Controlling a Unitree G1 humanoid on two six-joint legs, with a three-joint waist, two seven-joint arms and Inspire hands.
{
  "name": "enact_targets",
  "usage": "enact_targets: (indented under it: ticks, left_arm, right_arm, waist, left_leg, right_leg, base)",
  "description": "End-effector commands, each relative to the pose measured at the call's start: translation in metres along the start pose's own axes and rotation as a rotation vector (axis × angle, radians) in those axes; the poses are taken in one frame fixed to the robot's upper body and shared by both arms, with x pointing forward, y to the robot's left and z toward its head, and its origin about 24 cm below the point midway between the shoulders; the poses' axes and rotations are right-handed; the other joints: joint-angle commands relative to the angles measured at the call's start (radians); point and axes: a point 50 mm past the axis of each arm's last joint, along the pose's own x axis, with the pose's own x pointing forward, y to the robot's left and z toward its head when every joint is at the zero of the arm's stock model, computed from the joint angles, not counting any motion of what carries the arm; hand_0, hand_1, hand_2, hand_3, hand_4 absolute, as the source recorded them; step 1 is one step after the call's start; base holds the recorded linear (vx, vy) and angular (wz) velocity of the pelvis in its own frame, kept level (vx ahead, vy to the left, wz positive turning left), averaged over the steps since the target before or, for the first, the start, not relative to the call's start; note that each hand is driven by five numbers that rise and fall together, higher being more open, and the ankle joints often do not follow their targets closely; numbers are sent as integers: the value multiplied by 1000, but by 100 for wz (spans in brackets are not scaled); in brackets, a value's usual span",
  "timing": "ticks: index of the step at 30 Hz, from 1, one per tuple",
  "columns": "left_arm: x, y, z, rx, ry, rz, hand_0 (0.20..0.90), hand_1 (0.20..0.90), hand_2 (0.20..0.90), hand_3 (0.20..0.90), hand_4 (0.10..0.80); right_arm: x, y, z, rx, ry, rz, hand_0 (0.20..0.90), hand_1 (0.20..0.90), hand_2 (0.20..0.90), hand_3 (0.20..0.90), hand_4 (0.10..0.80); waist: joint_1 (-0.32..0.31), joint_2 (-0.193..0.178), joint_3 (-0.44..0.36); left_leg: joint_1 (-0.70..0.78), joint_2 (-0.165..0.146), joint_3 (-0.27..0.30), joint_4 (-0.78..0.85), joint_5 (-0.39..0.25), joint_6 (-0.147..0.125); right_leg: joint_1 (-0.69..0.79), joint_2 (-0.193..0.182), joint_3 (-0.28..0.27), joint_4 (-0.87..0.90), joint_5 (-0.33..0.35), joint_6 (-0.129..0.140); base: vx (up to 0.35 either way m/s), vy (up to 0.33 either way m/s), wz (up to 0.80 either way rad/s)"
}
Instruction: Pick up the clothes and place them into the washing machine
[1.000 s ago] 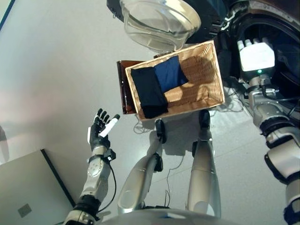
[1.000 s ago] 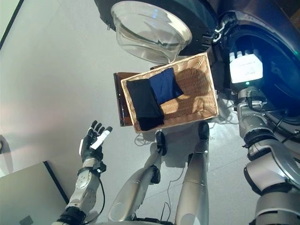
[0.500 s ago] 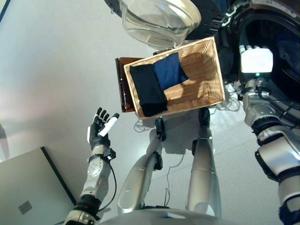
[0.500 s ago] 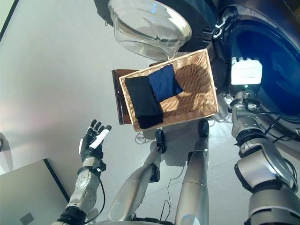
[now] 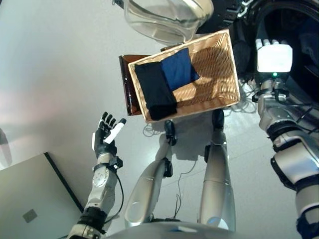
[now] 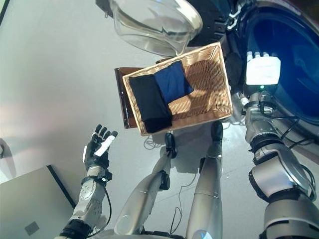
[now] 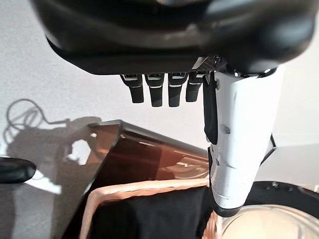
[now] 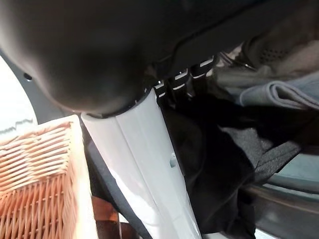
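Right hand (image 6: 262,69) has edged back from the drum, fingers straight and empty, wicker basket (image 6: 209,102) clothes (image 6: 157,102) just leftward.

Illumination is bright and uneven across the pale floor (image 5: 60,74). The transparent washing machine door (image 5: 167,17) carries soft glare. The drum opening (image 6: 294,64) is dim with a blue tint. The wicker basket (image 5: 219,74) shows sunlit patches and casts shadow beneath.
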Motion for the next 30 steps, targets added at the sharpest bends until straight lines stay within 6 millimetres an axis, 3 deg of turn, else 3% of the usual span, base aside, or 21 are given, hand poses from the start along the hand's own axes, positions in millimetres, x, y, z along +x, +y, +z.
enact_targets:
  ticks: [1, 2, 15, 30]
  left_arm:
    - [2, 12, 43, -38, -208, 11, 900, 900, 900, 900, 800]
    - [1, 12, 43, -36, -207, 10, 900, 900, 900, 900, 800]
    - [0, 12, 47, -35, -224, 0, 900, 900, 900, 900, 800]
    - [-4, 18, 39, -27, -188, 12, 900, 900, 900, 900, 800]
  right_arm:
    - [25, -27, -28, -90, 79, 5, 428, 428, 428, 428, 463]
    - [24, -26, -31, -104, 88, 13, 200, 200, 200, 200, 300]
    - [32, -43, -57, -147, 177, -42, 200, 200, 200, 200, 300]
    - [21, -32, -71, -102, 230, -12, 200, 200, 200, 200, 300]
  waist:
    - [26, 50, 75]
    - [24, 53, 75]
    - [27, 65, 75]
    - [16, 54, 75]
  left_leg:
    - [-23, 19, -3, -7, -26, -95]
    - [-23, 17, -4, -7, -29, -94]
    - [-28, 9, -7, -7, -24, -92]
    - [47, 10, -18, -7, -27, -83]
  right_leg:
    - [51, -17, 6, -180, 61, -8]
    - [50, -17, 6, -178, 56, -8]
    - [45, -17, 21, -190, 73, -8]
    - [113, -6, 29, -177, 55, -15]
  base:
    - [0, 0, 0]
    - [-4, 24, -7]
    - [-5, 7, -2]
    - [0, 1, 0]
